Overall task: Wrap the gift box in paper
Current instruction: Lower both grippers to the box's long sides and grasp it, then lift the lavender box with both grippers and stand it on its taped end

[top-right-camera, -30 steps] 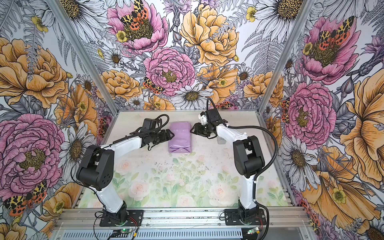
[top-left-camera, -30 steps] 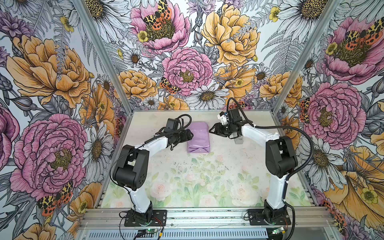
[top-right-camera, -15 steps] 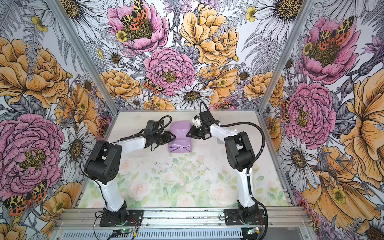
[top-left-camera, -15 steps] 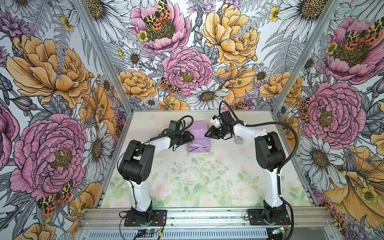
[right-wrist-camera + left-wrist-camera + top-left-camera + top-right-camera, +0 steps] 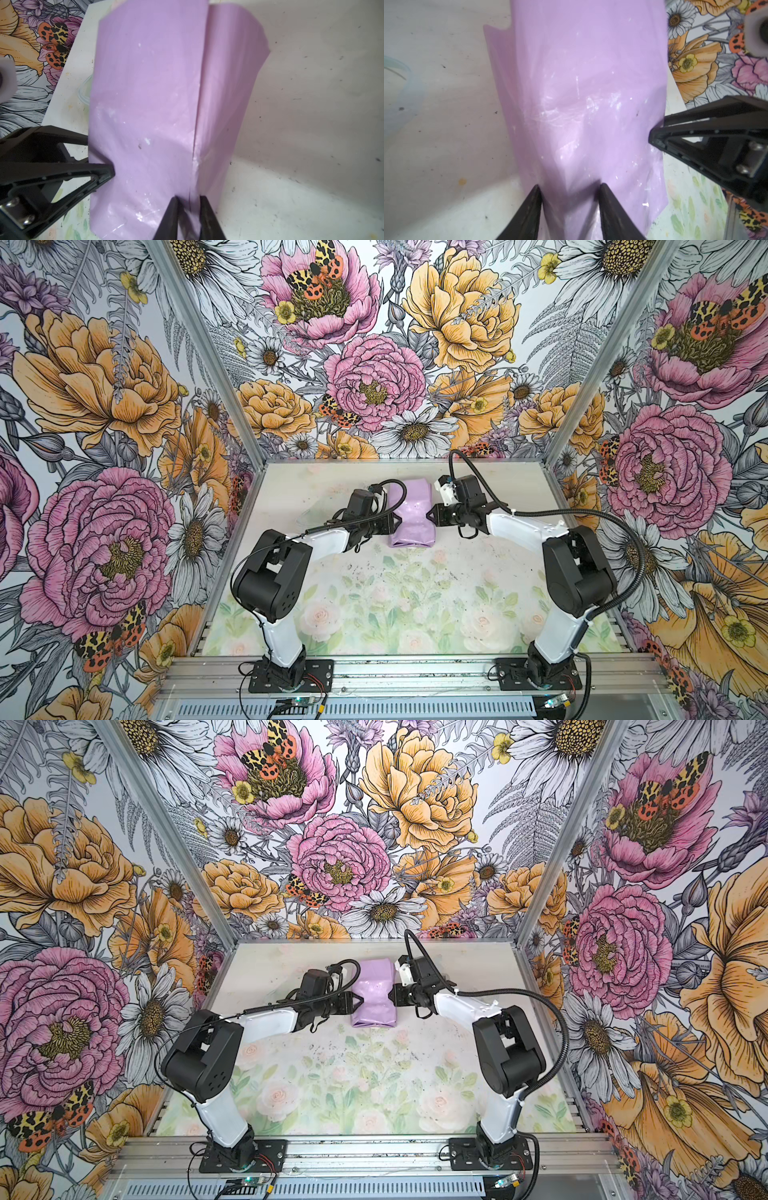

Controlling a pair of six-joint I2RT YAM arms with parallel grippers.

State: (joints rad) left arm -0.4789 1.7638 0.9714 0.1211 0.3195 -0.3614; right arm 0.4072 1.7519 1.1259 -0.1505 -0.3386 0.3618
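- Left pincer [image 5: 569, 187] first: its two black fingers are closed partway, with a fat ridge of the paper [image 5: 409, 497] squeezed between them, so it has a real hold on that flank of the parcel.
- Right pincer [image 5: 188, 198] comes in from the opposite flank. Its fingers are drawn much closer together and nip a thin fold of the sheet, right where the overlapping edge runs along the top.
- From where I stand, the lilac bundle lies on the far half of the table [image 5: 374, 593], lengthwise away from me, directly between the two pincers. Both top views show it nipped in at the waist where they bite.
- I can't see the gift box itself. It is inside the sheet, and I can't tell how far along the bundle it sits.
- To my eye the sheet is already rolled round the box with one long edge lapped over the other. The far end gapes loosely, and I can't make out how the near end is finished. I'd say the step in hand is gathering and holding the roll so the lap does not spring open.
- Next, I reckon, come the end folds. One pincer would have to keep the seam pressed while the other lets go, shifts to an open end and tucks the loose paper flat against the box.
- That sheet looks thin and slick. A hard tug could tear it or drag the box out of line, so the move wants a gentle pull.
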